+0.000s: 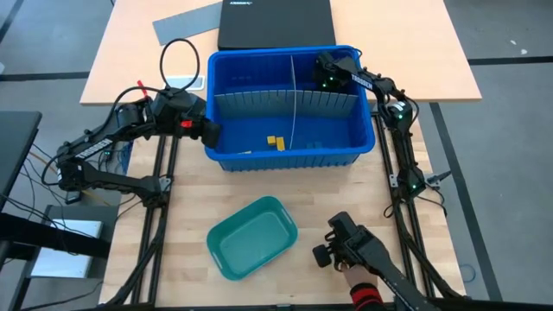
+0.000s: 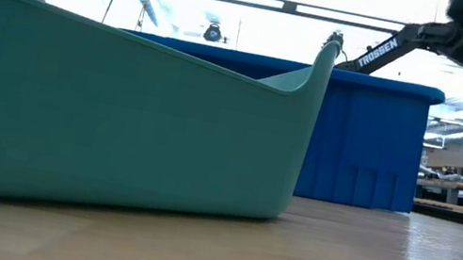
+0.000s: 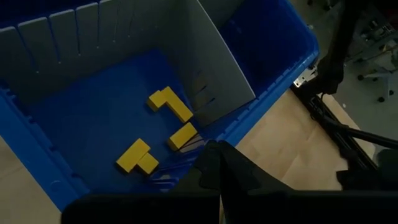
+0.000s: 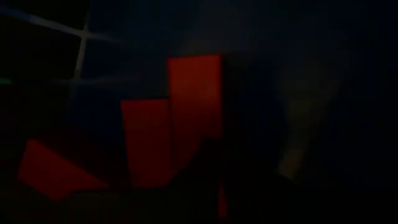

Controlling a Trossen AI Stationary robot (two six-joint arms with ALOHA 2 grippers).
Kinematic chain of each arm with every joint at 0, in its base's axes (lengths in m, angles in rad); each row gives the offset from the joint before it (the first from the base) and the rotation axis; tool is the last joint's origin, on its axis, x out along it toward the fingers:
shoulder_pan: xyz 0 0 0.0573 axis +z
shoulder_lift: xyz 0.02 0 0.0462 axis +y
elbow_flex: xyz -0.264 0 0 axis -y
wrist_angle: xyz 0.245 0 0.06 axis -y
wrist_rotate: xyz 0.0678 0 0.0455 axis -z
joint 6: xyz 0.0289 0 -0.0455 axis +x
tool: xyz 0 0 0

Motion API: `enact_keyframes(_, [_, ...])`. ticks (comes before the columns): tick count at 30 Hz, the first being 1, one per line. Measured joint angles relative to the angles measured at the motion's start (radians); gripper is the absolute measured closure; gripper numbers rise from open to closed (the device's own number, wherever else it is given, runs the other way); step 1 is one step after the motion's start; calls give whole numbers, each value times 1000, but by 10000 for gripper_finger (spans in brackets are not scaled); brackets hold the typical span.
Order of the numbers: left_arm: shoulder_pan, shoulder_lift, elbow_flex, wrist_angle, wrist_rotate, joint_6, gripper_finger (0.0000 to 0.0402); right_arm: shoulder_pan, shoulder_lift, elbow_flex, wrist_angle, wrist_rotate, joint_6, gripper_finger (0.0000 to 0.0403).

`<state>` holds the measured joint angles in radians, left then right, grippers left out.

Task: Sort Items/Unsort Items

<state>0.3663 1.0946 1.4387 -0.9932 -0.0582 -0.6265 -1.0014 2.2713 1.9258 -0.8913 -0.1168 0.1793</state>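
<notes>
With the right gripper (image 1: 327, 76) lowered into the blue bin's (image 1: 285, 159) far-right compartment and closed among red blocks (image 4: 194, 102), but holding none, the next move is probably to open it; the left gripper (image 1: 207, 131) waits closed at the bin's left wall.

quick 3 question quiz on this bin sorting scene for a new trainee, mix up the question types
1. True or false: the teal tray sits inside the blue bin.
2. What colour are the blocks in the left wrist view?
3. Multiple choice: the right gripper is A) over the teal tray, B) reaching into the blue bin's far right compartment, C) resting on the laptop.

Key
1. False; it lies on the table, nearer than the bin.
2. Yellow.
3. B; red blocks fill its wrist view.
</notes>
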Motion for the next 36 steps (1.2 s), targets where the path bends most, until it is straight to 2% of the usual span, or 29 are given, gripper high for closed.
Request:
enact_keyframes(5, [0,0,0,0,0,17,401,-3,10,150,-89,-21,-43,400])
enact_keyframes(15, [0,0,0,1,0,39,401,-3,4,429,-250,-194,-54,402])
enact_keyframes(20, [0,0,0,1,0,47,401,-1,-65,407,-237,-290,-44,402])
enact_keyframes(22, [0,0,0,1,0,50,401,-1,-84,407,-236,-275,-47,402])
enact_keyframes(24, [0,0,0,1,0,58,401,0,-89,408,-235,-204,-52,400])
enact_keyframes(27, [0,0,0,2,0,72,401,-1,-77,407,-262,-172,-58,383])
enact_keyframes(36, [0,0,0,3,9,73,401,10,-78,428,-312,-266,-125,281])
